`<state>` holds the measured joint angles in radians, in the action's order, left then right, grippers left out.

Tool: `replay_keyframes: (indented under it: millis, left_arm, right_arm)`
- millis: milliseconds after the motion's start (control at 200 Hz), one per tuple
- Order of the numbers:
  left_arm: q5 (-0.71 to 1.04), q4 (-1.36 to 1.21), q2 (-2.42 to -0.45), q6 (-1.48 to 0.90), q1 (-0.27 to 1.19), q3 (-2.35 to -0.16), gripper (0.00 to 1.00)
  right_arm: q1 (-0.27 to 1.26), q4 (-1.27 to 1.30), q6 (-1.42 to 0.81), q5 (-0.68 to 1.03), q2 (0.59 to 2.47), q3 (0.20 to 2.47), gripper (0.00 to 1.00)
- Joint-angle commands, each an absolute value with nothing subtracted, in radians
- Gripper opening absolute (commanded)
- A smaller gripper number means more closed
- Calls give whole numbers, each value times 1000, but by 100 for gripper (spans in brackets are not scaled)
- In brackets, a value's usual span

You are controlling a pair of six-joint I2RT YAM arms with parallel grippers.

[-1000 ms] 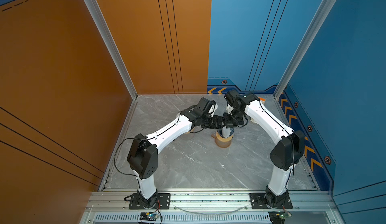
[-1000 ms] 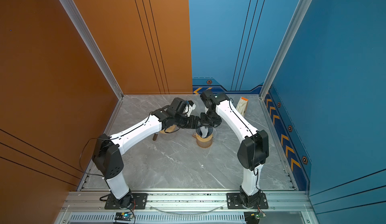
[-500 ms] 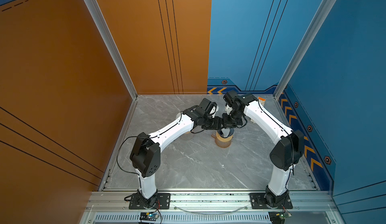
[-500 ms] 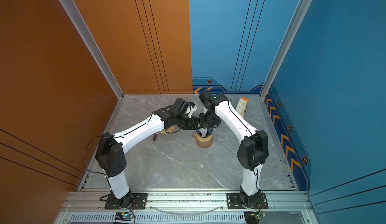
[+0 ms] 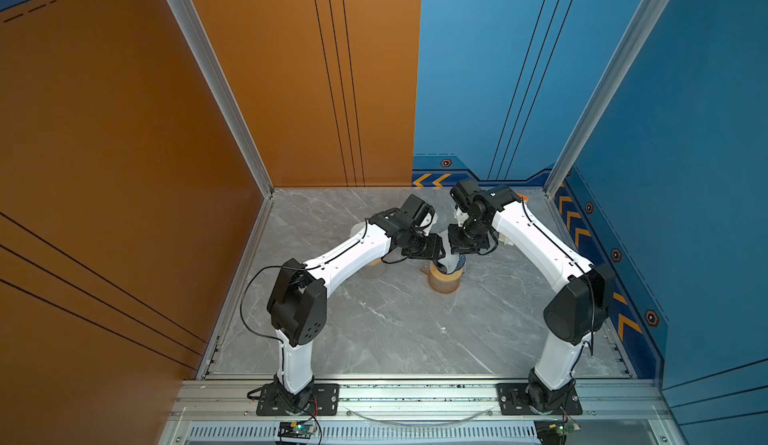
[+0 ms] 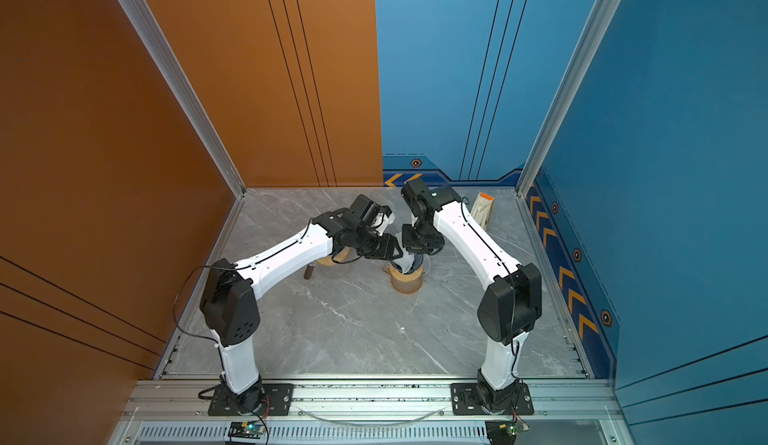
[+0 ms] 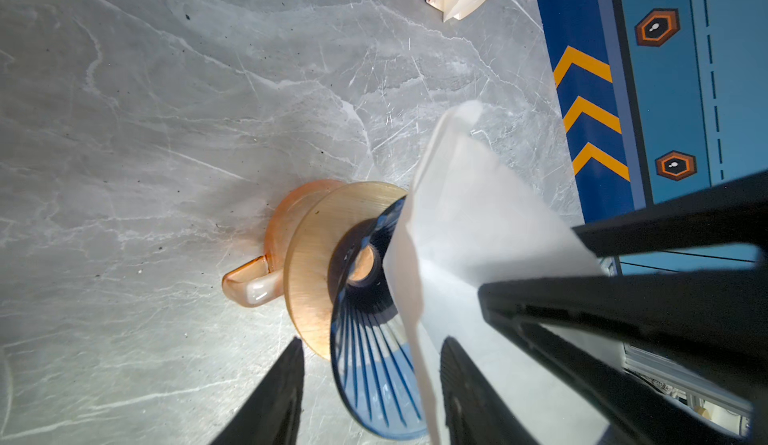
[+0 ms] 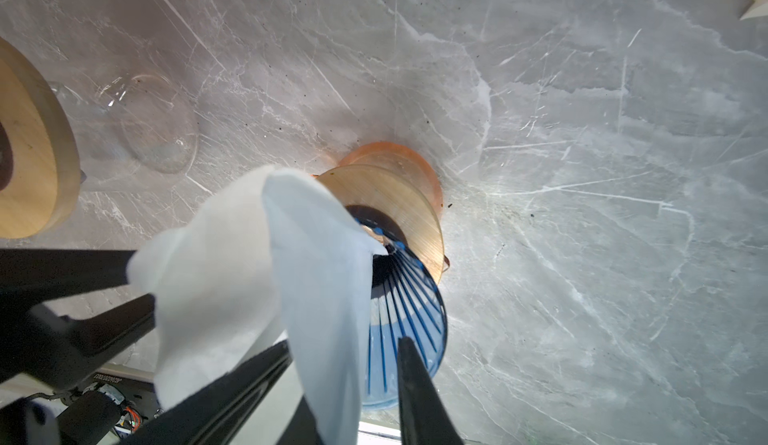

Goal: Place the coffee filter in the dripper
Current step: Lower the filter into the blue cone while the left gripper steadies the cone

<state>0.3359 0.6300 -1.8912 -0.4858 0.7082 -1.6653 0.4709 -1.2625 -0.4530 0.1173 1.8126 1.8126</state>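
The white coffee filter [image 7: 478, 222] leans tilted, its tip inside the blue ribbed dripper [image 7: 374, 372] and most of it above the rim. The dripper rests by its wooden collar [image 7: 311, 264] on an orange glass mug [image 7: 249, 285], which stands on the tabletop [image 5: 395, 330] near the middle. The left gripper [image 7: 372, 341] has its jaws apart, straddling the dripper rim and the filter edge. The right gripper [image 8: 345, 341] has its jaws apart around one filter wall, with a gap on one side.
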Motion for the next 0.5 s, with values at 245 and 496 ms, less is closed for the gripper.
replay_keyframes:
  millis: [245, 496]
  left_arm:
    - [307, 672, -1881, -447, 721, -1648, 55]
    - [291, 706, -1883, -432, 722, -1665, 55]
  right_arm:
    - [450, -1261, -438, 34, 1764, 1725, 25]
    - [455, -1251, -439, 16, 1775, 1708, 29]
